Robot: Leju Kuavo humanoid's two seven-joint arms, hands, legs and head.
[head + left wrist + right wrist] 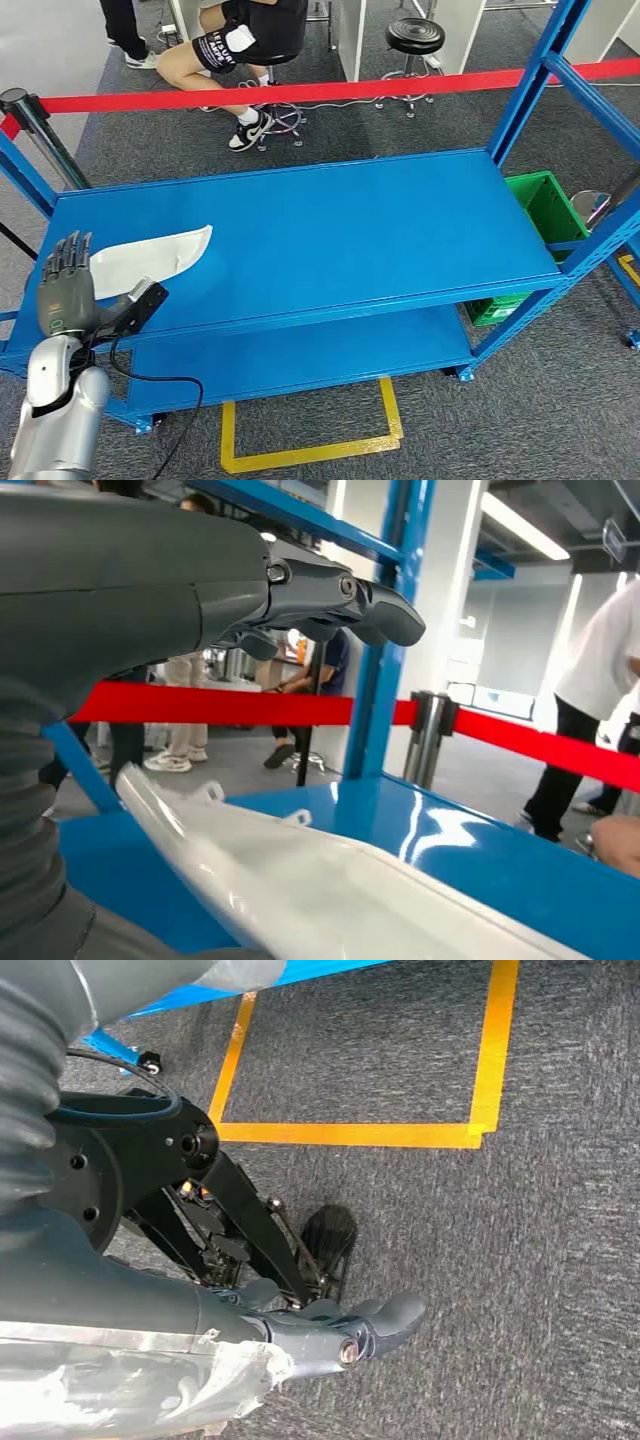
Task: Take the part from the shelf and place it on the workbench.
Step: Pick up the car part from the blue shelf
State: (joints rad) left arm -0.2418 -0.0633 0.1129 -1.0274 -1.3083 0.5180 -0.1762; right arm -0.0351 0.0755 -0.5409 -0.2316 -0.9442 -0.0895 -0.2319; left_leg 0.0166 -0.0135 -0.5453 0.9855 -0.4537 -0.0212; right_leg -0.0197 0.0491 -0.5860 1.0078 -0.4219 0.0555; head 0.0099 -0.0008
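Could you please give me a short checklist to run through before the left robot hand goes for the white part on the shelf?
1. Part within reach: the white part lies flat on the blue shelf, right beside the left robot hand. Ok.
2. Left robot hand free: fingers straight and spread, holding nothing. Ok.
3. Contact with the part: not yet gripped; whether the hand touches its near end, cannot tell.
4. Right robot hand: hangs over the carpet by the yellow floor marking; something pale and crumpled sits beside it, held or not, cannot tell.
5. Bystanders: a seated person is behind the red barrier tape. Ok.
6. Workbench location: cannot tell.
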